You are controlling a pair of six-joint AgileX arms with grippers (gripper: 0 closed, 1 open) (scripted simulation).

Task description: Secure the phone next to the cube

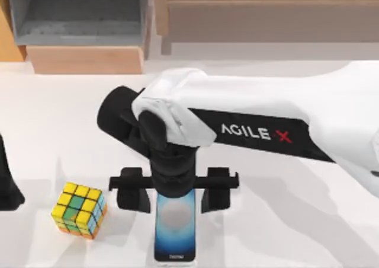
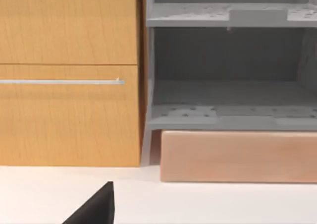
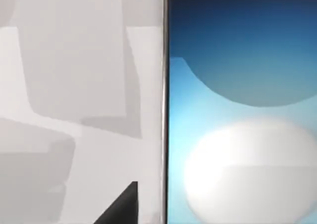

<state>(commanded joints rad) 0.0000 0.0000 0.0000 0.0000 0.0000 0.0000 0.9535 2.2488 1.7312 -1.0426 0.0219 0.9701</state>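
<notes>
Phone (image 1: 174,226) lies flat on the white tabletop (image 1: 284,220), screen up, near the cube (image 1: 79,210) on the cube's right. Right gripper (image 1: 174,198) hangs over the phone's far end, jaws spread wide, one finger (image 1: 134,192) either side, gripping nothing. Left arm (image 1: 8,182) sits parked left of the cube.

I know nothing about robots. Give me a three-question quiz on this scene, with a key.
1. True or false: the cube touches the phone.
2. Which arm's pincer is over the phone: A) left, B) right?
3. Fill in: seen from above, the cube lies to the phone's ____.

Key:
1. False; bare table shows between them.
2. B; the right pincer stands open astride the phone's far end, while the left arm sits parked at the table's left edge.
3. Left.
</notes>
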